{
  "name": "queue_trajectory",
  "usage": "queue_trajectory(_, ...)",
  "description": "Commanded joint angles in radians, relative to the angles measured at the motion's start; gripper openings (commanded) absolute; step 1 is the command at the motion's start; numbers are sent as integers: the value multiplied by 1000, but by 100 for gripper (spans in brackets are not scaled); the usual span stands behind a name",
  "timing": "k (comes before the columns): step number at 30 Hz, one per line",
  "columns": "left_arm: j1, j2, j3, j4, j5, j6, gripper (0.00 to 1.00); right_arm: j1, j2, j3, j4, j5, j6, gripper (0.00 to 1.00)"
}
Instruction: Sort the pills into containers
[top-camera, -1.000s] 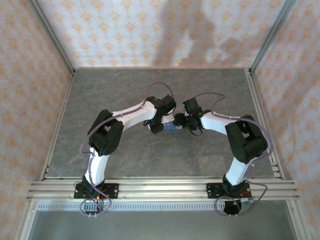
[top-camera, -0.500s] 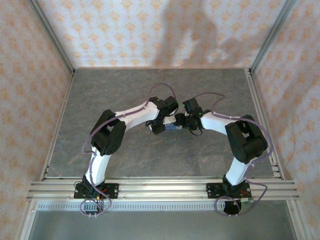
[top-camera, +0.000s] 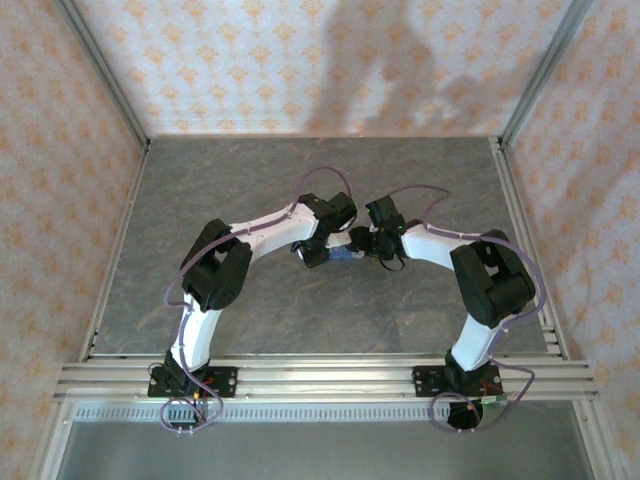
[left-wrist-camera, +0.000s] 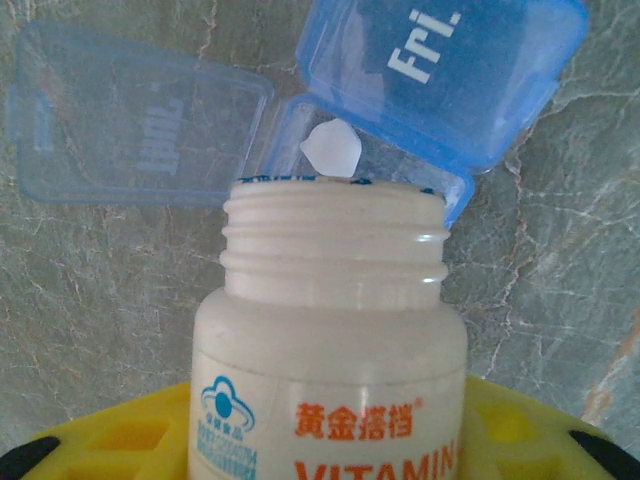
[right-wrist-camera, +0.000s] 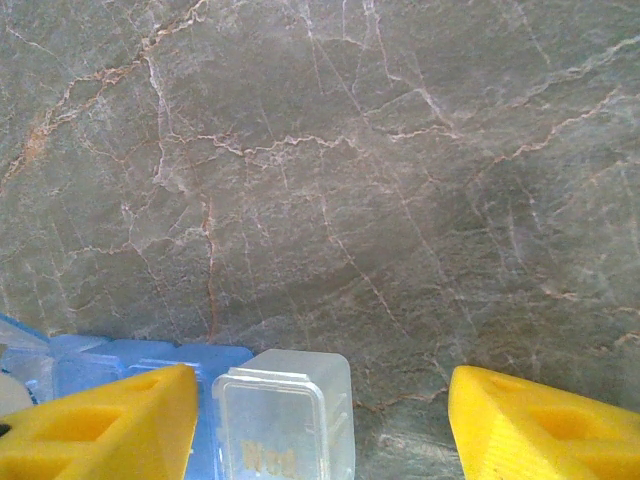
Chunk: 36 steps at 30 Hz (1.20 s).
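My left gripper (left-wrist-camera: 330, 445) is shut on a small white vitamin bottle (left-wrist-camera: 330, 340) with orange print, its cap off and its mouth tipped toward the containers. A white pill (left-wrist-camera: 331, 150) sits at the bottle's rim, over an open blue compartment (left-wrist-camera: 290, 140). That compartment's lid (left-wrist-camera: 140, 115) is flipped back to the left, and a closed blue "Fri" compartment (left-wrist-camera: 440, 70) lies to the right. My right gripper (right-wrist-camera: 322, 405) is open, with a clear "Wed" compartment (right-wrist-camera: 285, 415) between its yellow fingers (right-wrist-camera: 110, 425). From above, both grippers (top-camera: 318, 250) (top-camera: 366, 243) meet over the blue strip (top-camera: 347, 256).
The grey marbled table (top-camera: 250, 300) stretches around the two arms. Patterned walls (top-camera: 300, 60) and metal rails (top-camera: 320, 375) close it in on all sides.
My left arm has shifted slightly right, bringing the bottle closer over the blue strip. The right arm has held still.
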Motion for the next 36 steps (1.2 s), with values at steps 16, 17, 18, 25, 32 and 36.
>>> queue_trajectory(16,-4,-6,54,-75,-48,53,0,8,41,-32,-6,-10,15,66)
queue_trajectory(17,-5,-5,54,-77,-48,54,0,8,40,-33,-6,-9,16,66)
queue_trajectory(18,-5,-5,54,-76,-48,55,0,8,40,-31,-6,-9,15,66)
queue_trajectory(25,-4,19,74,-89,-42,59,0,8,41,-31,-7,-10,17,66)
queue_trajectory(32,-4,26,83,-96,-36,63,0,8,41,-33,-9,-9,16,66)
queue_trajectory(36,-3,32,80,-98,-26,64,0,8,41,-31,-9,-9,17,66)
